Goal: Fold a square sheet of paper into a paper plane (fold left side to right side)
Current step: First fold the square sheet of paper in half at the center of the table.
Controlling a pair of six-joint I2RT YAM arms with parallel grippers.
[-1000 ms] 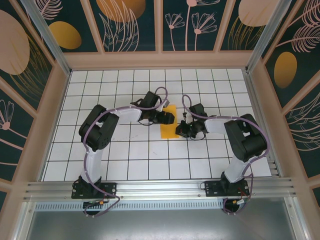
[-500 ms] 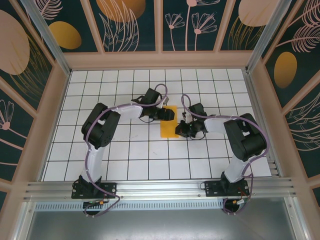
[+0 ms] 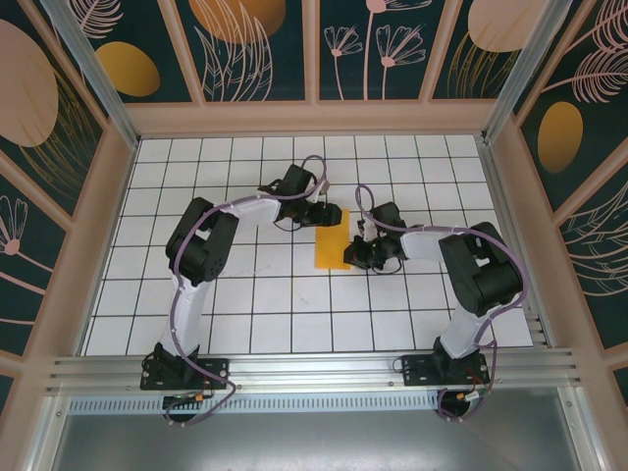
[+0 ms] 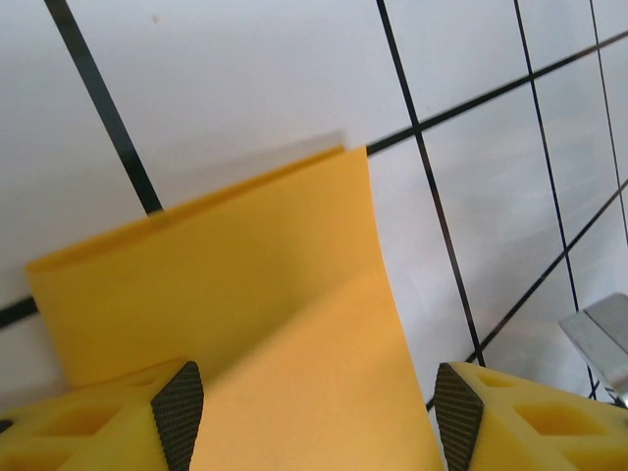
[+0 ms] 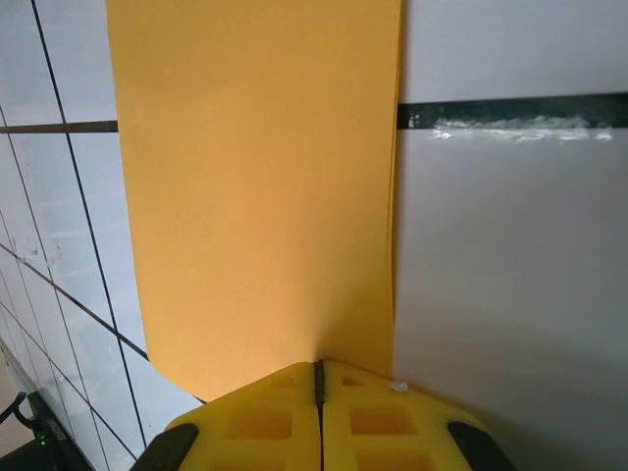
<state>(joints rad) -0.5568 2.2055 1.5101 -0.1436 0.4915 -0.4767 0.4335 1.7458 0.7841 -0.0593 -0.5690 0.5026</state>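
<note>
The left claw [image 4: 316, 420] has its jaws well apart, and its dark pads [image 4: 179, 410] straddle the far end of the square sheet of paper [image 4: 245, 285] without gripping it. The right claw [image 5: 319, 392] has its jaws together. Their seam meets the sheet's near edge by its right-hand corner, where the paper puckers slightly, so the sheet appears nipped rather than merely touched.

Overhead, the sheet lies mid-counter [image 3: 245, 294] between the two claws as an upright rectangle, narrower than it is long. The left wrist view shows two layers, the upper one bowing up off the lower.

Step in hand, as judged: the fold of the left side over to the right side, laid across but not creased flat.

The next move calls for the right claw to hold the free edges aligned. The left claw then closes, lowers and presses along the folded left edge to set the crease.
</note>
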